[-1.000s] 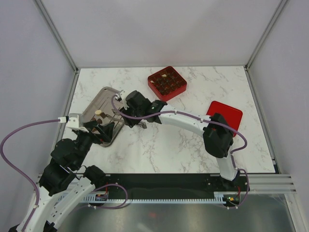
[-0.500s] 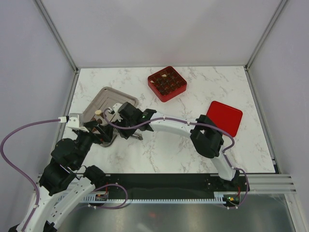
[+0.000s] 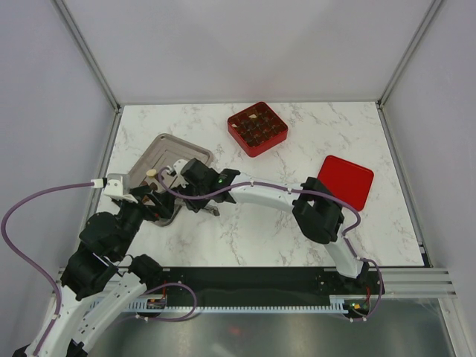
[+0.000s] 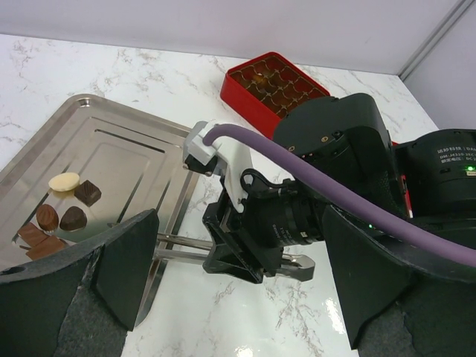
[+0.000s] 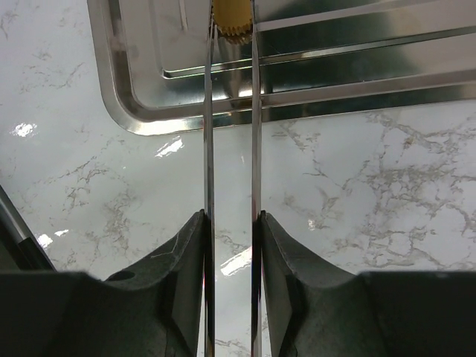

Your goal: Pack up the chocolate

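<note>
The right gripper (image 5: 230, 223) grasps slim steel tongs (image 5: 207, 134) whose tips bracket a pale ridged chocolate piece (image 5: 232, 18) inside the rectangular steel tray (image 5: 372, 52); uneven squeeze may eject it.

The tongs (image 5: 208, 149) run straight ahead of your right gripper (image 5: 230, 223), across the table (image 5: 357, 193) and over the rim of the tray (image 5: 149, 44), with one piece (image 5: 232, 18) between their tips. Your left gripper (image 3: 158, 204) has the right one just ahead of it. The chocolate (image 4: 63, 204) lies on the tray, ahead and left of it. You'll find the box (image 3: 257, 128) beyond both grippers, and the lid (image 3: 346, 181) well apart to their right.
</note>
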Robot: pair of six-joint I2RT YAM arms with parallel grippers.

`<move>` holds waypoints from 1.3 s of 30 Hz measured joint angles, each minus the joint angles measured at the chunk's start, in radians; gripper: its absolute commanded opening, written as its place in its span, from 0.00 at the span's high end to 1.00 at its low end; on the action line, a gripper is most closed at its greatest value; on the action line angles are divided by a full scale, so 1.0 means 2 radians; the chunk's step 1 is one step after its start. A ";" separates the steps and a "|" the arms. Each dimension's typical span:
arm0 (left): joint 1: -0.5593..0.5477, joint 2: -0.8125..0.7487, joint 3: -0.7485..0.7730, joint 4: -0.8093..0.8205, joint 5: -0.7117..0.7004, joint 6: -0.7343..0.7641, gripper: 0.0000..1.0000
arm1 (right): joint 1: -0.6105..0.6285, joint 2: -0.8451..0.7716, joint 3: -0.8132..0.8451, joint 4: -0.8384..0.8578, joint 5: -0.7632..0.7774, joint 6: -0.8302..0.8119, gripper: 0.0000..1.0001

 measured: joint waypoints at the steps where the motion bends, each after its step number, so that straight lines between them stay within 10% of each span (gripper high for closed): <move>1: 0.000 0.000 0.000 0.000 0.000 0.000 0.00 | -0.002 -0.001 0.000 -0.001 0.000 0.001 0.65; 22: 0.000 0.000 0.000 0.000 0.000 0.000 0.00 | -0.262 -0.144 -0.063 -0.011 0.058 0.008 0.66; 39: 0.000 0.000 0.000 0.000 0.000 0.000 0.00 | -0.295 -0.131 -0.078 -0.030 0.067 0.010 0.60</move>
